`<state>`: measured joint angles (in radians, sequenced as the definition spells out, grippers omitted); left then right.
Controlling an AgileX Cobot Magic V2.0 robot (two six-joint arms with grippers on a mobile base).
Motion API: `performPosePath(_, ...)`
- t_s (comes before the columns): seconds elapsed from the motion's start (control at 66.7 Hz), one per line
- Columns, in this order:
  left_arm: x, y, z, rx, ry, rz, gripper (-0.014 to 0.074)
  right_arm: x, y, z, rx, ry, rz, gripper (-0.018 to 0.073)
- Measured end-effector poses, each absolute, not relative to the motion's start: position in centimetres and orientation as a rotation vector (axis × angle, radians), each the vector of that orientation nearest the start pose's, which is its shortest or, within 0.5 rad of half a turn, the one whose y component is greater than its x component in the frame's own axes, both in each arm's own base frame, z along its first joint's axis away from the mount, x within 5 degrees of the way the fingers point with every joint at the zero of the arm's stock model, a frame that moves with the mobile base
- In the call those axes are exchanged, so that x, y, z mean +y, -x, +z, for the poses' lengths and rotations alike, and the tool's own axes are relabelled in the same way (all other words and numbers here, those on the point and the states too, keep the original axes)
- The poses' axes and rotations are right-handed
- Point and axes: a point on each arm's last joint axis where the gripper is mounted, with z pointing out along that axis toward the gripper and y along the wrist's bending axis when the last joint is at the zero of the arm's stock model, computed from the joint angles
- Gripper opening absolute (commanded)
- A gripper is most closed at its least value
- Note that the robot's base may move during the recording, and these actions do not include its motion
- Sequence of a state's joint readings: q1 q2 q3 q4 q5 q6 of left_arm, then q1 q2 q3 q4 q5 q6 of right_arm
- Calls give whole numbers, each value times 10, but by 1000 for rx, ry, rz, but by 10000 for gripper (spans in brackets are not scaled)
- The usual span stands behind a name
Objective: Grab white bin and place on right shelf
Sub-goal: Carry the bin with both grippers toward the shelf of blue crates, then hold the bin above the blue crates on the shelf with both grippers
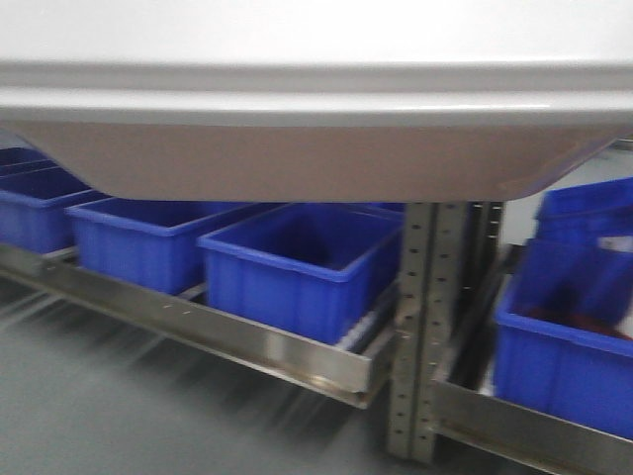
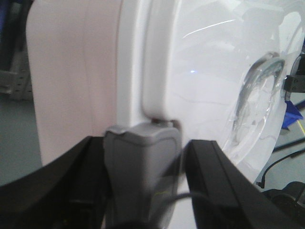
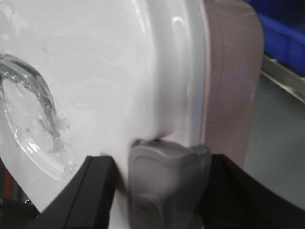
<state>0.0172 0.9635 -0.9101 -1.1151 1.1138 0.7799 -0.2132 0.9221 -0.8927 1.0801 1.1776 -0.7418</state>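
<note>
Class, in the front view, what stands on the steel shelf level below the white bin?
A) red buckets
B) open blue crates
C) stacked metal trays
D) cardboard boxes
B: a row of open blue crates stands on the steel shelf, under the white bin that fills the top of the view.

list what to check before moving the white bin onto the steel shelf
1. Left gripper fingers flank the grey latch of the large translucent pinkish-white plastic bin: ok.
2. Right gripper fingers flank the other grey latch: ok.
3. Bin rim level in the front view: ok.
4. Free spot on the shiny stainless-steel shelf: not ok, blue plastic crates fill the visible level.
5. Bin underside clears the crates: cannot tell, depth unclear.
</note>
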Motion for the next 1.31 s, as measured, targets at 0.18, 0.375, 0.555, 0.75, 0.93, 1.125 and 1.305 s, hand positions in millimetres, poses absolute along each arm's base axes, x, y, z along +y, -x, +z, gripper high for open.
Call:
performPosePath(0.18, -71, -163, 373, 2046, -516, -1008, 185, 42, -159, 370, 2095, 342, 915, 340)
performPosePath(0.375, -71, -163, 373, 2046, -516, -1008, 185, 42, -159, 370, 2095, 342, 915, 340)
performPosePath(0.555, -71, -163, 373, 2046, -516, -1008, 185, 42, -159, 370, 2095, 342, 915, 340)
performPosePath(0.75, -71, -163, 373, 2046, -516, -1008, 185, 42, -159, 370, 2095, 342, 915, 340)
performPosePath(0.93, -71, -163, 373, 2046, -516, -1008, 185, 42, -159, 370, 2095, 342, 915, 340)
performPosePath(1.125, -71, -163, 373, 2046, -516, -1008, 185, 42, -159, 370, 2095, 342, 915, 340)
performPosePath(1.305, -71, -163, 373, 2046, -516, -1008, 185, 42, -159, 370, 2095, 342, 915, 340)
